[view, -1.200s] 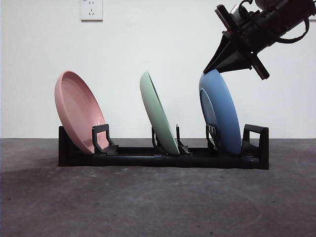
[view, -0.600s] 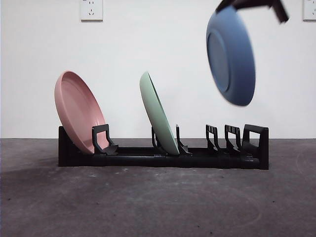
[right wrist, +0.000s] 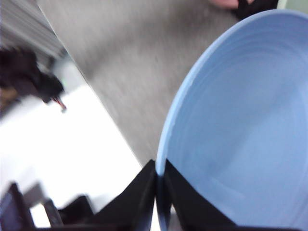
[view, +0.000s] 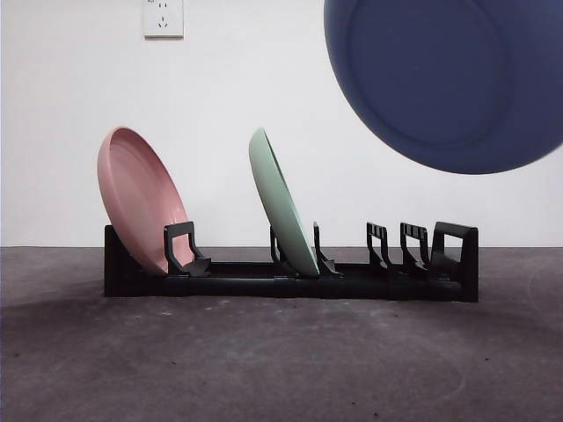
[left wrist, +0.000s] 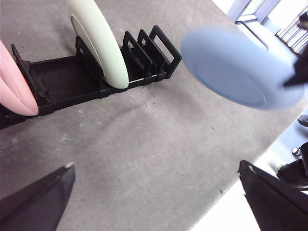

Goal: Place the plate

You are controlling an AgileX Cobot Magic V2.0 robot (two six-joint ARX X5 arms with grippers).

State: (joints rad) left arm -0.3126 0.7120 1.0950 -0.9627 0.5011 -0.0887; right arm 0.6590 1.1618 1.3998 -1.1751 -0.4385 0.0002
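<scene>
The blue plate [view: 449, 79] hangs high in the air at the upper right of the front view, its underside turned toward the camera. My right gripper [right wrist: 159, 192] is shut on the blue plate's rim [right wrist: 240, 134]. The plate also shows in the left wrist view [left wrist: 236, 72], held above the table beside the rack. The black dish rack [view: 290, 283] holds a pink plate [view: 141, 198] at its left end and a green plate [view: 281, 202] in the middle. My left gripper [left wrist: 159, 187] is open and empty above the table.
The rack's slots at the right end [view: 422, 251] stand empty. A wall socket [view: 163, 16] is on the white wall behind. The table's edge [left wrist: 240, 187] shows in the left wrist view.
The blue plate was lifted out of the rack's right slots, rose up, and turned its underside toward the camera, now much nearer and larger.
</scene>
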